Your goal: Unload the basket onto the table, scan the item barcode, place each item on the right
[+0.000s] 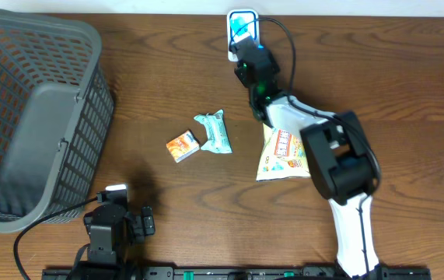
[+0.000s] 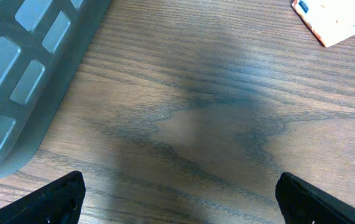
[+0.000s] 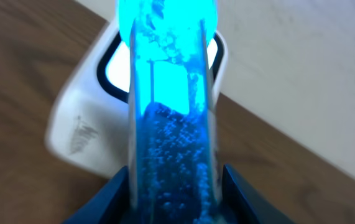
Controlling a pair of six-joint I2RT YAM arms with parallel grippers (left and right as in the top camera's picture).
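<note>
One wood tabletop carries one grey basket at its left end, three loose goods in the middle (a yellow snack bag, a teal packet, an orange box) and one white scanner at the far edge; the right claw, partly closed, grasps a single blue-lit item from both sides, just before the scanner's glowing window; the item's long axis runs straight out from the claw toward the scanner; the left claw hangs spread wide over bare wood beside the basket, released.
</note>
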